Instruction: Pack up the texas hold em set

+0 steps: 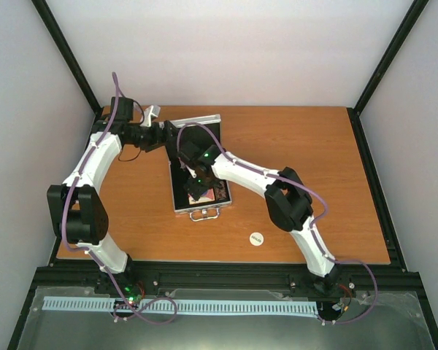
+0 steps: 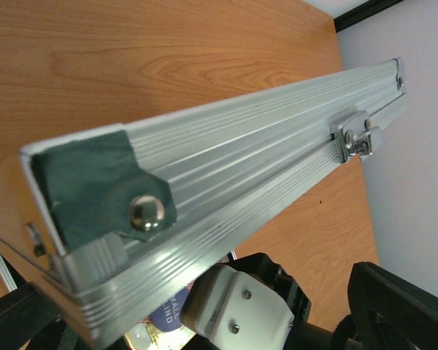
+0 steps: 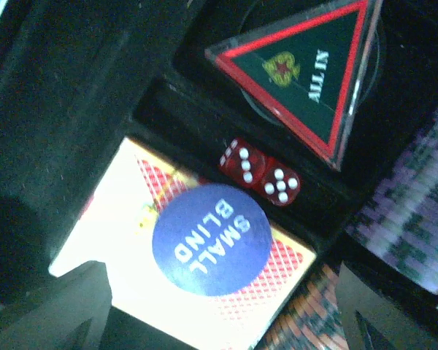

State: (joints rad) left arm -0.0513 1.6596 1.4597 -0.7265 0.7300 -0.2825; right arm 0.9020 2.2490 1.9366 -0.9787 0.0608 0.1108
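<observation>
Orange-brown wooden tabletop (image 1: 336, 182) spreads in front of me, its grain running left to right. Black metal frame posts (image 1: 390, 55) rise at the far corners against plain white wall panels (image 1: 241, 51). At the near edge is a black metal rail (image 1: 226, 275). Nearer still, a white toothed plastic strip (image 1: 226, 307) lies left to right on a grey metal sheet (image 1: 277, 337).

The disc (image 3: 211, 238) is blue, dice (image 3: 260, 170) red, case (image 2: 241, 168) silver.
</observation>
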